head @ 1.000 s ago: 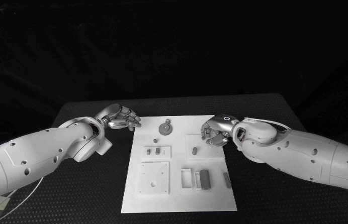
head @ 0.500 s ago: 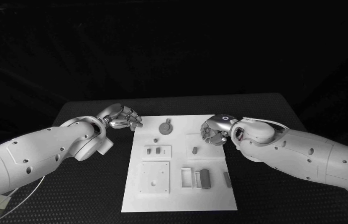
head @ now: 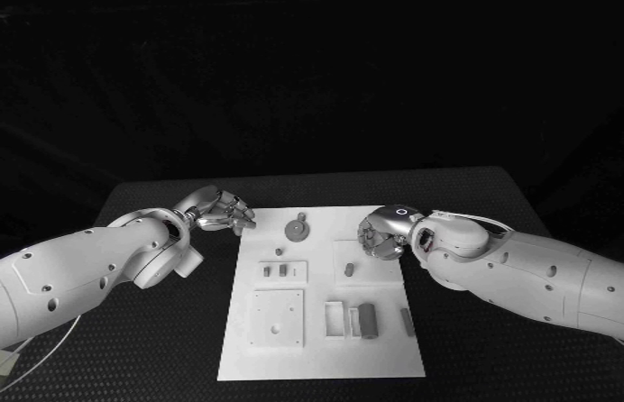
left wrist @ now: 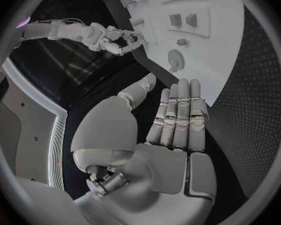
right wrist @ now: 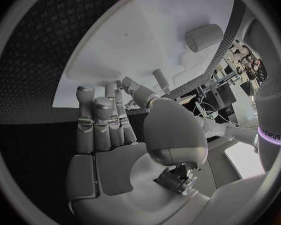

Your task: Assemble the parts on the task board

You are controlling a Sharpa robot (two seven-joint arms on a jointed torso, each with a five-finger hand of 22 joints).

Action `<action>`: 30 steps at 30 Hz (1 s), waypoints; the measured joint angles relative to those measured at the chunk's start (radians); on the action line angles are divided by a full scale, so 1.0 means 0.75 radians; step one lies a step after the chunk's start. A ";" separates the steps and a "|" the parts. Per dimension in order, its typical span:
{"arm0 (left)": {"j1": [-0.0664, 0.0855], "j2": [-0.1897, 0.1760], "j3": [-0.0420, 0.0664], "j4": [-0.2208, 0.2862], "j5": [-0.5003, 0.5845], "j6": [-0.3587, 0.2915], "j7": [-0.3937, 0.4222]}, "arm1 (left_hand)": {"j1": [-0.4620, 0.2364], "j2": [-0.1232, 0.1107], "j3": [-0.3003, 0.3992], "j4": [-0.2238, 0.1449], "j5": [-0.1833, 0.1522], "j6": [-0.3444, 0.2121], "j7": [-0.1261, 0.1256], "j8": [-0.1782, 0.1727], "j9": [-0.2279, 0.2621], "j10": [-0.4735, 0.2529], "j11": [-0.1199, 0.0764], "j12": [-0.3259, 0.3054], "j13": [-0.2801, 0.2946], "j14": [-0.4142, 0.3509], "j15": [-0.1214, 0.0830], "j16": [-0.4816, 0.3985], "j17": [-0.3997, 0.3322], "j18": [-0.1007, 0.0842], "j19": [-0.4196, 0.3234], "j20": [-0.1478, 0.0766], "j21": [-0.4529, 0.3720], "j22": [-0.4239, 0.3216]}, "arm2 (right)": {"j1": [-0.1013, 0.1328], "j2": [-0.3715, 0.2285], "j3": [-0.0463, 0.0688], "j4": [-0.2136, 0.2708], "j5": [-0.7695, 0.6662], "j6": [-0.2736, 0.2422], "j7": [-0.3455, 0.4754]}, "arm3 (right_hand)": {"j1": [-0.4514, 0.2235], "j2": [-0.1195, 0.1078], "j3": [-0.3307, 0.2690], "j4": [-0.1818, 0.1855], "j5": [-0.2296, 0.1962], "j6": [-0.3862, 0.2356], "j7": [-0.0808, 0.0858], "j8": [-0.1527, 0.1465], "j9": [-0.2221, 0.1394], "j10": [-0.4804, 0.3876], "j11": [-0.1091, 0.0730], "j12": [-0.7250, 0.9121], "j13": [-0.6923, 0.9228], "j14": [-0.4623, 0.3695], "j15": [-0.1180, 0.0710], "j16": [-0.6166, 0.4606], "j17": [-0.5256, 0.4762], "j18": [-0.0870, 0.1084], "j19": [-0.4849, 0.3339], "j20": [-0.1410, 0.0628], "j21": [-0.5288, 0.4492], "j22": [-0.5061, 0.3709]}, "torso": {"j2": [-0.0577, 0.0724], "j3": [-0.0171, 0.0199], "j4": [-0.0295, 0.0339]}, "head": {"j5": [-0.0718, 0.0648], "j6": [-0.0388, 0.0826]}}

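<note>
While both hands are hovering empty, fingers apart, the right hand (head: pixel 381 237) is sitting nearer the round part (head: pixel 298 231), at its three o'clock; left hand (head: pixel 221 211) beside the task board (head: pixel 390 330).

Two bulky white arms with smooth rounded shells and small dark screw holes are seen, each ended by a silver segmented metal left hand (head: pixel 218 211) or right hand (head: pixel 381 237), with a thin pale cable looped at each arm.
</note>
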 measured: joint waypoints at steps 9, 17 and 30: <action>0.000 0.000 0.000 -0.001 0.000 0.006 -0.003 | -0.005 0.005 -0.005 0.005 0.000 0.000 0.000 0.000 0.000 -0.005 0.005 0.000 -0.003 0.000 0.000 -0.005 0.006 -0.008 0.000 0.000 0.000 -0.003 | -0.003 0.009 0.000 -0.004 0.000 -0.005 0.000 | 0.000 0.000 -0.004 -0.004 0.000 0.007 0.002 0.000 -0.002 0.028 -0.005 0.000 0.004 0.006 -0.008 0.000 -0.001 -0.005 0.003 0.002 -0.005 0.000 | 0.000 -0.0009 0.0004 | -0.005 -0.002; 0.000 0.000 0.000 -0.004 0.000 0.011 -0.005 | -0.005 0.005 -0.005 0.005 0.000 0.000 0.000 0.000 0.000 -0.005 0.005 0.000 -0.004 0.000 0.000 -0.010 0.008 -0.008 0.000 0.000 0.000 -0.005 | -0.004 0.013 0.000 -0.009 0.000 -0.007 0.000 | 0.006 0.005 -0.004 -0.004 0.000 0.009 0.000 0.005 -0.002 0.035 -0.012 0.006 0.007 0.007 -0.012 0.000 -0.001 -0.005 0.005 0.004 -0.005 0.000 | 0.000 -0.0009 0.0005 | -0.006 0.000; 0.000 0.001 0.000 -0.006 0.001 0.015 -0.007 | -0.005 0.005 -0.005 0.005 0.000 0.000 0.000 0.000 0.000 -0.005 0.005 0.000 -0.005 0.000 0.000 -0.010 0.012 -0.009 0.005 -0.005 0.000 -0.007 | -0.007 0.036 0.000 -0.038 -0.025 -0.025 -0.003 | 0.048 0.047 -0.004 -0.004 0.000 0.057 -0.020 0.031 0.004 0.097 -0.036 0.006 0.016 0.026 -0.031 0.000 -0.001 -0.007 0.021 -0.008 -0.010 0.000 | -0.001 -0.0001 0.0001 | -0.003 -0.006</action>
